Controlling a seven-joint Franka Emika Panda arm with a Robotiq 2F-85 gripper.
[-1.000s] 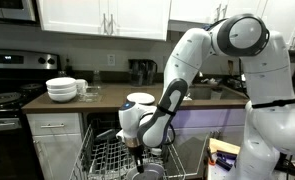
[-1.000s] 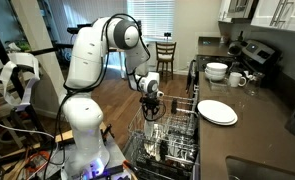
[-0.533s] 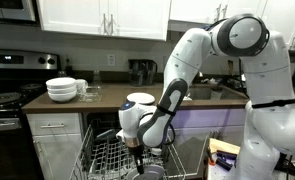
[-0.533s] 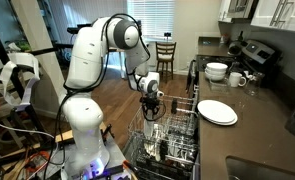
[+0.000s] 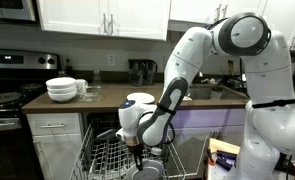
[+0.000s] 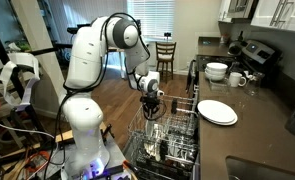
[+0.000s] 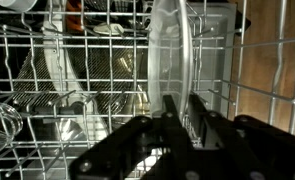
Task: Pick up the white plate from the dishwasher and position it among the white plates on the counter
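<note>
A white plate (image 7: 172, 50) stands on edge in the dishwasher's grey wire rack (image 7: 47, 70). My gripper (image 7: 181, 100) reaches down onto its rim, with one finger on each face of the plate but not yet closed tight on it. In both exterior views the gripper (image 5: 135, 147) (image 6: 150, 112) hangs low over the open dishwasher (image 5: 107, 160) (image 6: 172, 135), and the plate in its fingers is hard to make out only in the second. The white plates (image 6: 217, 112) lie flat on the dark brown counter (image 6: 252, 135), just beside the dishwasher.
A stack of deep white bowls (image 5: 61, 89) (image 6: 216, 71) and a mug (image 6: 237, 79) stand further along the counter, near the black stove (image 5: 5, 100). The rack is mostly empty. A wooden chair (image 6: 165, 52) stands in the room behind.
The fingers have drawn in toward the plate's rim. The arm has not visibly moved, but the plate has tipped a little more upright.
</note>
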